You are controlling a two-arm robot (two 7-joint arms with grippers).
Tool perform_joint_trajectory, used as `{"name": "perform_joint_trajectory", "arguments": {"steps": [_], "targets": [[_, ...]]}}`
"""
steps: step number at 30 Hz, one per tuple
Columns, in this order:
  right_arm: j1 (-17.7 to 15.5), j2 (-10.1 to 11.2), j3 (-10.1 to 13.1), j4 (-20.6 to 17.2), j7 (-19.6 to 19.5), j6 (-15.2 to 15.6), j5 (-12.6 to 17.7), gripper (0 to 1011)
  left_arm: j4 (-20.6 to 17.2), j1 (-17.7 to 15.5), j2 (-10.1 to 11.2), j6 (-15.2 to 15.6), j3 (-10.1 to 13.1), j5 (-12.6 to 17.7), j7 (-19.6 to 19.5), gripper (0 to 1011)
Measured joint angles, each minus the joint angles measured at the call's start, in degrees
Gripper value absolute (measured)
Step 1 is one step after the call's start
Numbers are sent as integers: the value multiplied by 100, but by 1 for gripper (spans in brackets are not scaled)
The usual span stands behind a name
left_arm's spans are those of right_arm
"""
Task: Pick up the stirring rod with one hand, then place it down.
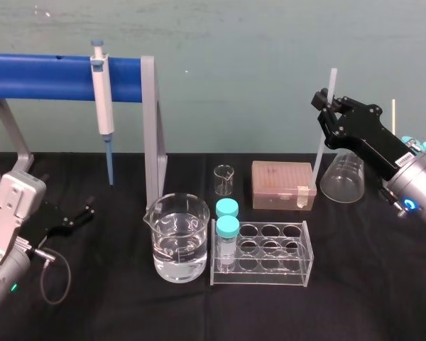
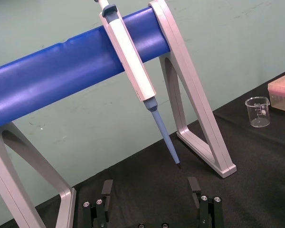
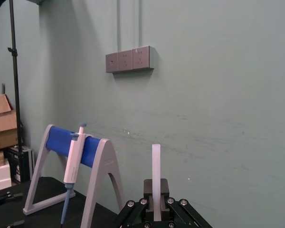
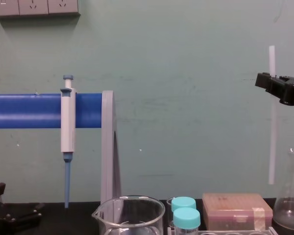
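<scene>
Stirring rod [image 4: 272, 137] upright in right gripper [image 1: 329, 108]

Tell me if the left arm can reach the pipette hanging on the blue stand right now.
Probably yes. The left pincer, open and low, faces the pipette with nothing standing between them.

Black left gripper [image 1: 87, 212] on silver-grey wrist [image 1: 14, 206], with looped grey cable [image 1: 69, 277]. Black right gripper [image 1: 325, 105], glowing blue ring [image 1: 410, 204].
</scene>
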Motion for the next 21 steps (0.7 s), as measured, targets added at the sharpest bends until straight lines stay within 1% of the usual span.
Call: {"name": "perform_joint_trajectory", "arguments": {"steps": [21], "targets": [[44, -9, -39, 53, 0, 14, 0, 70, 0, 0, 0, 0, 0, 0, 0, 1000]]}}
